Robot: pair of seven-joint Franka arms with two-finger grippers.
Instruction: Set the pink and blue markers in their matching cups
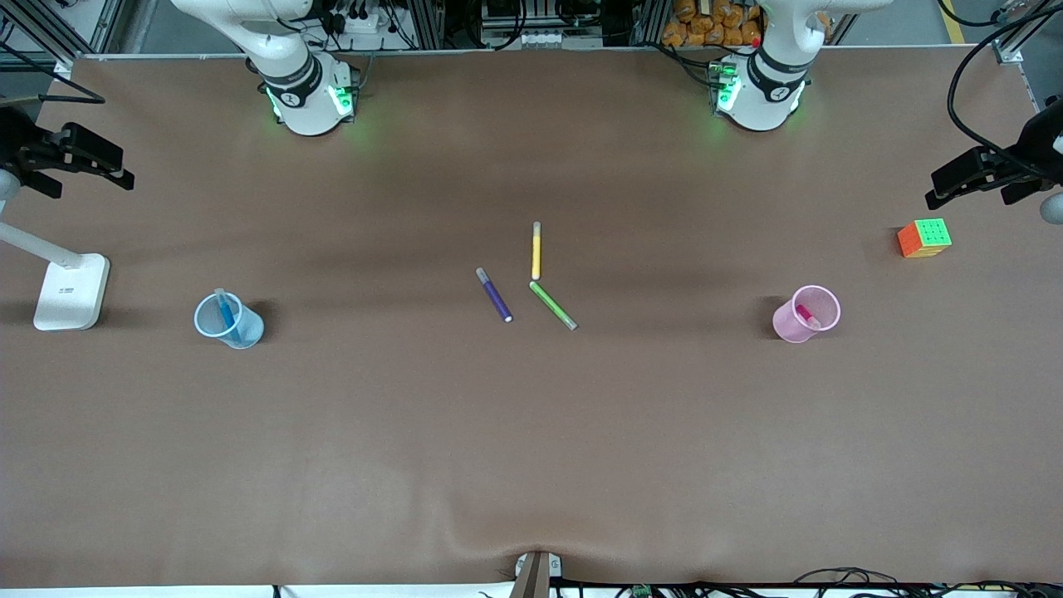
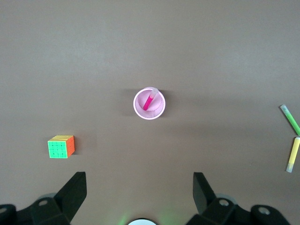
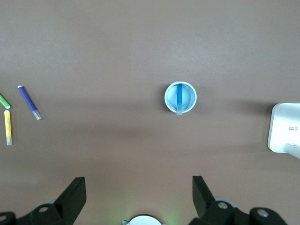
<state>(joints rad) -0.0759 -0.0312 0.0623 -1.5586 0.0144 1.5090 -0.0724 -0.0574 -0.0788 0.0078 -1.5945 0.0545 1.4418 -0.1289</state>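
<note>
The pale pink cup (image 1: 785, 322) stands upright toward the left arm's end of the table with the pink marker (image 1: 805, 315) inside it. The light blue cup (image 1: 242, 332) stands upright toward the right arm's end with the blue marker (image 1: 225, 311) leaning inside it. My left gripper (image 2: 139, 180) is open and empty, high over the table, looking down on the pink cup (image 2: 159, 110) and its marker (image 2: 149, 101). My right gripper (image 3: 139, 183) is open and empty, high over the table, looking down on the blue cup (image 3: 190, 99) and its marker (image 3: 180, 97). Both grippers show in the front view.
A purple pen (image 1: 495, 295), a yellow pen (image 1: 536, 251) and a green pen (image 1: 553, 305) lie mid-table. A colour cube (image 1: 924, 237) sits near the pink cup, farther from the front camera. A white lamp base (image 1: 72, 291) stands beside the blue cup at the table's end.
</note>
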